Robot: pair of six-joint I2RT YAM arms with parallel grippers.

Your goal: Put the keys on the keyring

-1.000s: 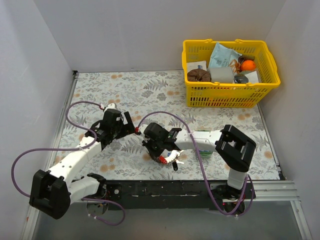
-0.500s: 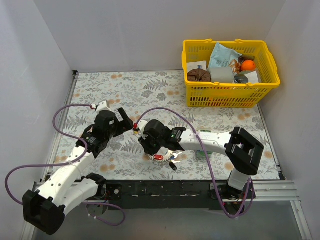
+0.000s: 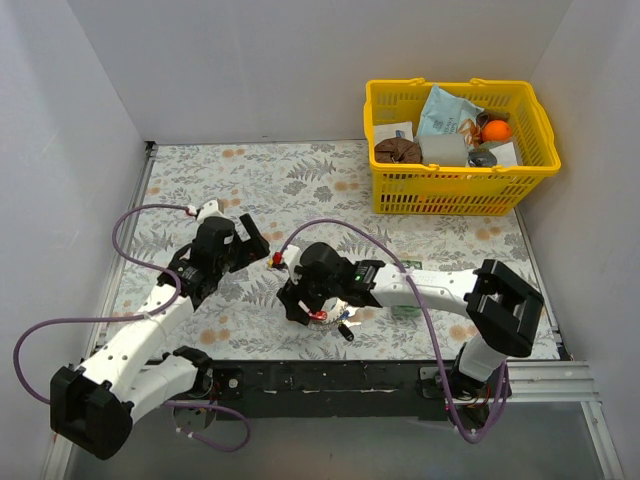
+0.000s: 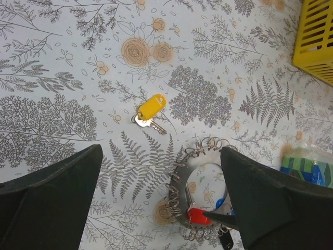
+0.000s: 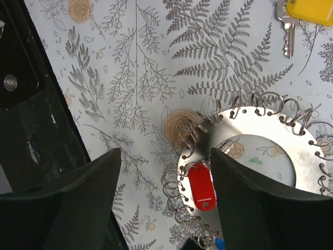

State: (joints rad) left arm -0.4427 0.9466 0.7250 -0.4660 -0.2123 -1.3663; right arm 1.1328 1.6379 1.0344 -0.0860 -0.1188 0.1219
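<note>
Rose to hang the spread right claw over the keyring on the surface, likely to steady it, with the yellow key loose near it below the spread left claw.

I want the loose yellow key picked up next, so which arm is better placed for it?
Left. The yellow key lies centred ahead of the open left claw, apart from the keyring. The right claw hangs over the keyring and red key, with the yellow key only at its view's corner.
</note>
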